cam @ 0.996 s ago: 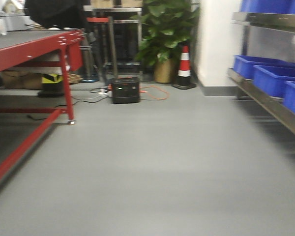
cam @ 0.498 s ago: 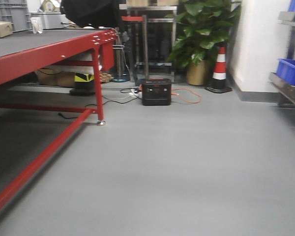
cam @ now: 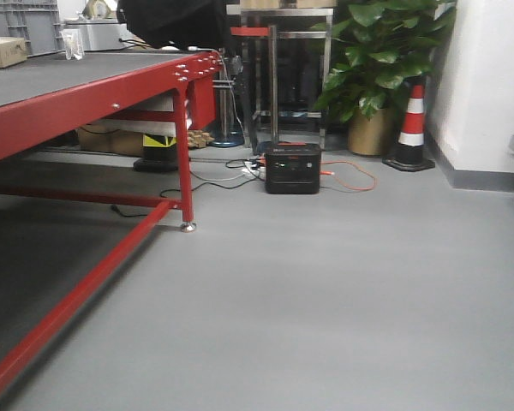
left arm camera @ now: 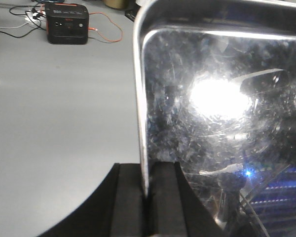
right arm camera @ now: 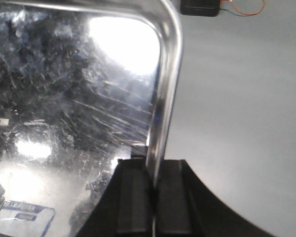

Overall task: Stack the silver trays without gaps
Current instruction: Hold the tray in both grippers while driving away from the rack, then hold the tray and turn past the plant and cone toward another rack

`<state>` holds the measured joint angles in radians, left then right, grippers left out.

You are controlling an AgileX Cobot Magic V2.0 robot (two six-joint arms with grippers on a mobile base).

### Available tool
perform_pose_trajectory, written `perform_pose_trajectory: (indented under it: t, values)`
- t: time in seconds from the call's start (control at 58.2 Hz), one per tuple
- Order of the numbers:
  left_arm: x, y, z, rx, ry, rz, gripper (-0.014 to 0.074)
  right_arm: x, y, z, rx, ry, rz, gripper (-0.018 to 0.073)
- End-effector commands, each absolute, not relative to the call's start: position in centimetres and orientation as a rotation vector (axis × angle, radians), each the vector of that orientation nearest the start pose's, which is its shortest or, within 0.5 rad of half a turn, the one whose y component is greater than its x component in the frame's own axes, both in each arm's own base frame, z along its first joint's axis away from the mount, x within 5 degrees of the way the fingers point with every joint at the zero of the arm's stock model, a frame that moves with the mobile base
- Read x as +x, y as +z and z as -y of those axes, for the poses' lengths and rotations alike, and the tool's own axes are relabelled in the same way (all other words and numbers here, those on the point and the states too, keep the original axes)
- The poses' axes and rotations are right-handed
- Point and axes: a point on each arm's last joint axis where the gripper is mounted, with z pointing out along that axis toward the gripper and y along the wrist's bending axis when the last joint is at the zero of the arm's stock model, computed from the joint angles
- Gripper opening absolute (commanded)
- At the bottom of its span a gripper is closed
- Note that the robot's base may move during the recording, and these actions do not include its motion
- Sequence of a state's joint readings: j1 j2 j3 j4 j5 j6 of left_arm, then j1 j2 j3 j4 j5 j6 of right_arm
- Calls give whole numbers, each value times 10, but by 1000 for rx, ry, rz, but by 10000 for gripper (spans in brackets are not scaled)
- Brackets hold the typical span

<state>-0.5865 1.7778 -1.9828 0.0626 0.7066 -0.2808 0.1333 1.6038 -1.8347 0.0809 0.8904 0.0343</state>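
Since a second ago our front view has swung toward the red table [cam: 94, 98], while our left gripper [left arm camera: 148, 197] and right gripper [right arm camera: 152, 197] each clamp a rim of the silver tray [left arm camera: 212, 148], probably one tray, carried above the floor [cam: 325, 300], where a base jolt could slip it.

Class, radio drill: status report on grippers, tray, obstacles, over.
Left gripper shut on silver tray rim. Right gripper likewise. Red table ahead left, power station beyond.
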Motion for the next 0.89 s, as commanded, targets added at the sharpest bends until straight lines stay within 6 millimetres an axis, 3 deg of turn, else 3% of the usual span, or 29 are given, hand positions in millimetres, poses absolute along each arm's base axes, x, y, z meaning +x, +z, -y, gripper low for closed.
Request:
perform_pose_trajectory:
  t: [0.0, 0.876]
  values:
    - [341, 459, 228, 324, -542, -1927, -21, 349, 463, -56, -106, 213, -2086, -81]
    - [342, 459, 227, 321, -534, -1927, -21, 351, 467, -57, -98, 228, -2047, -81]
